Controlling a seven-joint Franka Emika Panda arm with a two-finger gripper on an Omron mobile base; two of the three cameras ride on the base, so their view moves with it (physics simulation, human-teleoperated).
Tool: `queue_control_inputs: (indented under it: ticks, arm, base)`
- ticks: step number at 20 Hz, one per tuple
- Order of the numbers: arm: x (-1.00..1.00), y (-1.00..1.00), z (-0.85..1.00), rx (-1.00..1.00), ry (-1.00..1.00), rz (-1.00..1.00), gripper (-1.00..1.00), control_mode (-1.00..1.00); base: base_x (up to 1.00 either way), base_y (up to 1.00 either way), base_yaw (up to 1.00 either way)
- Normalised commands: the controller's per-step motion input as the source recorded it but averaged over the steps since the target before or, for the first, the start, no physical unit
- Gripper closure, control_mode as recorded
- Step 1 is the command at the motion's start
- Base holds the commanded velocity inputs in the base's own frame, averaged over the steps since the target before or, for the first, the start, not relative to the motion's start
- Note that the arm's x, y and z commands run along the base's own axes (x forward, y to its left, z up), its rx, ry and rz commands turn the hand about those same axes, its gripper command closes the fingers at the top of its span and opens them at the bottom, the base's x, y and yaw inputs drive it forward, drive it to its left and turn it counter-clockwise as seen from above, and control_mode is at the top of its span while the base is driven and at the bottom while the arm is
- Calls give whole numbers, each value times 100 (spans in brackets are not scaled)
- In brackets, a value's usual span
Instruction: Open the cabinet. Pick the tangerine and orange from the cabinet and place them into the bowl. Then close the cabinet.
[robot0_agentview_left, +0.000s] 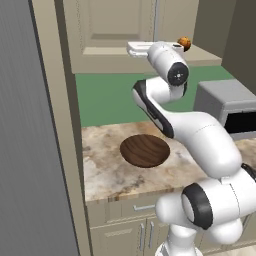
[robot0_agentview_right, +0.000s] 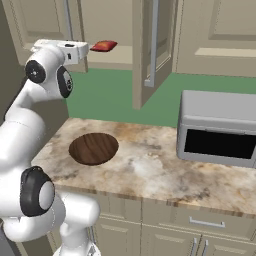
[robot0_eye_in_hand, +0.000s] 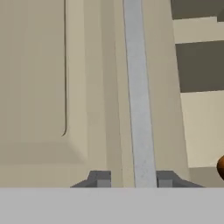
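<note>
The beige wall cabinet's left door (robot0_agentview_left: 107, 22) is shut, and its silver bar handle (robot0_eye_in_hand: 139, 96) runs upright between my two finger tips. My gripper (robot0_eye_in_hand: 132, 179) is open, its fingers on either side of the bar with a gap on one side only. My gripper (robot0_agentview_left: 133, 48) (robot0_agentview_right: 80, 50) is at the door's lower end. The right door (robot0_agentview_right: 150, 50) stands swung out, open. One round orange fruit (robot0_agentview_left: 184, 43) lies on the cabinet's bottom shelf; I cannot tell whether it is the orange or the tangerine. The dark wooden bowl (robot0_agentview_left: 145, 150) (robot0_agentview_right: 93, 148) is empty on the counter below.
A flat red item (robot0_agentview_right: 104, 46) lies on the cabinet shelf. A grey microwave (robot0_agentview_right: 220, 130) stands on the marble counter (robot0_agentview_right: 150, 170) to the right. A tall grey panel (robot0_agentview_left: 30, 150) bounds the left side. Base cabinets with drawers (robot0_agentview_right: 210, 222) are below.
</note>
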Motion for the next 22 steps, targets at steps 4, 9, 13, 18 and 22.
queue_control_inputs:
  ticks: [4, 9, 13, 18, 22]
  arm:
    - [-46, 95, 60, -9, -17, 0, 100, -100]
    - [-33, 100, 72, -17, -4, 0, 100, -100]
    - [-37, 100, 76, -22, 0, 0, 100, -100]
    - [-65, 100, 91, -26, 0, -1, 100, -100]
    - [-64, 92, 89, -18, 2, -2, 100, -100]
  base:
    - [0, 0, 0]
    - [0, 0, 0]
    - [0, 0, 0]
    - [0, 0, 0]
    - [0, 0, 0]
